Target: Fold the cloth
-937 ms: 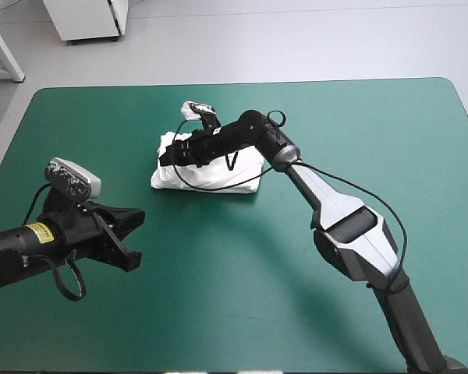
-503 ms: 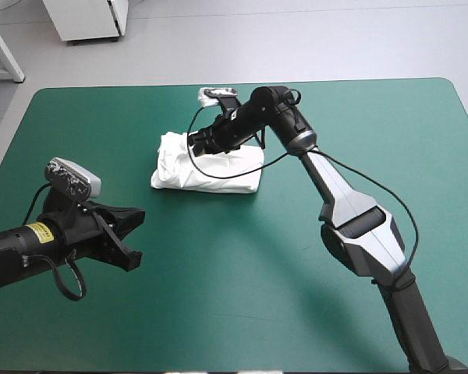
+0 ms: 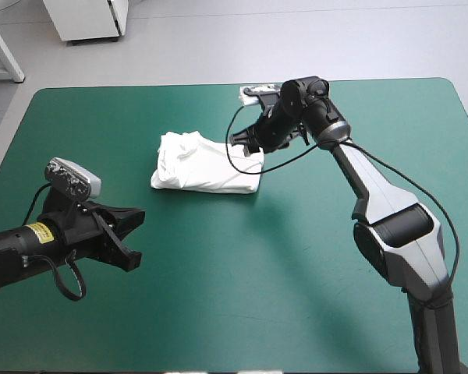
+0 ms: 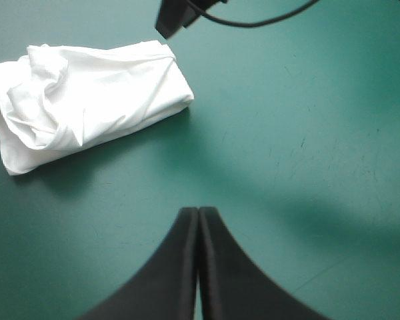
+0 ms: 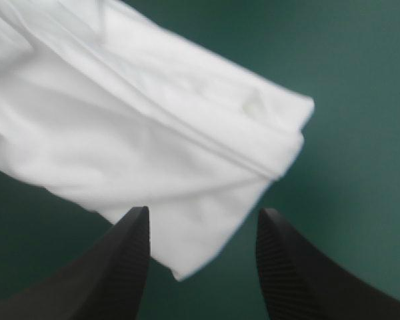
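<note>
The T-shirt [image 3: 207, 165] lies as a folded bundle on the teal-green surface [image 3: 296, 296], left of centre and toward the far edge. Its left end is more rumpled than its right. The right jaws are held open over the bundle's far right corner, their black fingers [image 5: 130, 267] standing apart with nothing gripped. The cloth's corner lies just ahead of and below them. Whether a fingertip brushes the fabric cannot be settled, since that spot is masked by the wrist in the high view, though a gap seems likely. The left jaws are closed on nothing and are held at the near left of the surface, well apart from the T-shirt.

The fold is judged all but complete, and the step in hand is taken to be bringing the right jaws to the bundle's right end to grip it. The jaws are best left open and lowered straight down after any sideways travel, so that the top layer is not dragged nor the corner flipped. If tidying is wanted, the rumpled left end should be pressed flat, not regripped.
</note>
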